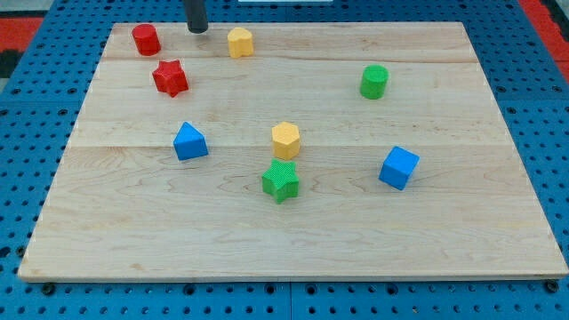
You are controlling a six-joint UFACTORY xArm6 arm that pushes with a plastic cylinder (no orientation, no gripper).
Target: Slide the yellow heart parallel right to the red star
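Note:
The yellow heart (240, 42) sits near the view's top edge of the wooden board (427, 240). The red star (170, 78) lies below and to the left of it. My tip (197, 31) stands at the board's top edge, just left of the yellow heart and right of a red cylinder (146, 40). It is a short gap away from the heart and does not touch it. The rod's upper part runs out of the view's top.
A yellow hexagon (285, 140) and a green star (281, 180) sit close together mid-board. A blue triangular block (189, 141) lies to their left. A green cylinder (374, 82) and a blue cube (398, 168) are on the right.

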